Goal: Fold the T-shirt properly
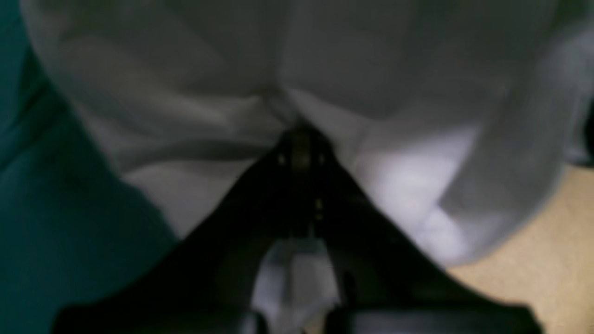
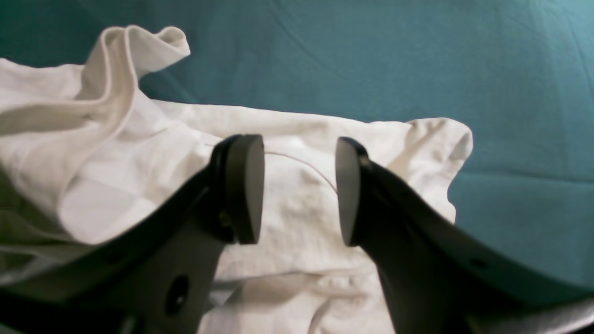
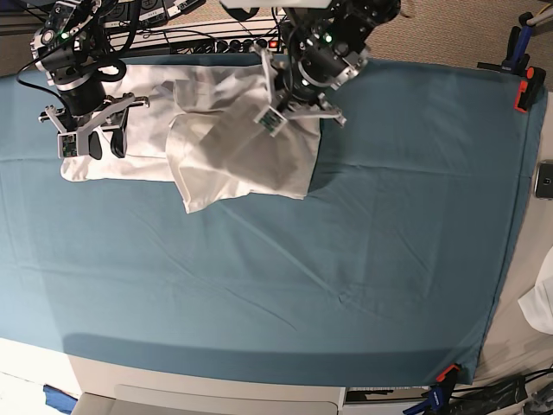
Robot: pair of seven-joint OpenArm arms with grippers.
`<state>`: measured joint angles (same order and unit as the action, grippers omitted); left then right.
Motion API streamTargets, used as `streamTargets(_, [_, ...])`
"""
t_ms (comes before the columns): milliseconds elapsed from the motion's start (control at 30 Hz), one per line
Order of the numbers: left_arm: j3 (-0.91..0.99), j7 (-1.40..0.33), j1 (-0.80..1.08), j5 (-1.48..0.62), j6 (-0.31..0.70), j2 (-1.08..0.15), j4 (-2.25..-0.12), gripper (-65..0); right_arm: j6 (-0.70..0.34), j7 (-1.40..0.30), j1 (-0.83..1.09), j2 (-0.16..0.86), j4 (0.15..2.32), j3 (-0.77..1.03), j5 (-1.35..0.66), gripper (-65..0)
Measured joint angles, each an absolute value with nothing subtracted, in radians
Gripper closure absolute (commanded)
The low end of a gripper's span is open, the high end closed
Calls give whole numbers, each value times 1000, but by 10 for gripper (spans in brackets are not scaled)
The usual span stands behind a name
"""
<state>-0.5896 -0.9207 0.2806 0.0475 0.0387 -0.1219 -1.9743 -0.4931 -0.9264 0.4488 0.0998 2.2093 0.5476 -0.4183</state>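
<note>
The white T-shirt [image 3: 233,156] lies bunched at the back left of the teal table cover [image 3: 346,259], one part raised in a fold. My left gripper [image 3: 292,108] is over the shirt's right part, shut on a pinch of its fabric. The blurred left wrist view shows the gripper [image 1: 300,139] closed and the T-shirt [image 1: 185,93] hanging around it. My right gripper [image 3: 102,143] hovers over the shirt's left end. In the right wrist view it [image 2: 297,190] stands open, both round pads [image 2: 246,185] apart above the rumpled T-shirt [image 2: 139,153], nothing between them.
Cables and a power strip [image 3: 199,39] run along the back edge. Orange clamps [image 3: 523,86] hold the cover at the right corner. A small white cloth scrap [image 3: 540,303] and a dark device [image 3: 544,180] sit off the right edge. Tan floor [image 1: 547,260] shows past the shirt.
</note>
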Motion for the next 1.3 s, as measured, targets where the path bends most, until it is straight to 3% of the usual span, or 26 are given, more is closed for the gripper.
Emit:
streamTargets(600, [-706, -861, 211, 59, 50, -71, -2010, 0, -493, -926, 449, 100, 2209, 548, -418, -255])
streamTargets(700, [-706, -854, 188, -4, 155, -71, -2010, 0, -493, -926, 448, 100, 2209, 548, -419, -255])
streamTargets(833, [-706, -856, 187, -20, 185, -70, -2010, 0, -493, -926, 448, 100, 2209, 548, -419, -255])
streamTargets(900, [-706, -854, 183, -39, 245, -76, -2010, 0, -493, -926, 448, 100, 2209, 548, -419, -255])
streamTargets(1133, [-707, -866, 154, -306, 574, -94, -2009, 0, -493, -926, 448, 100, 2209, 548, -419, -255])
streamTargets(1300, [-702, -867, 133, -319, 582, -94, -2009, 0, -493, -926, 448, 100, 2209, 548, -419, -255])
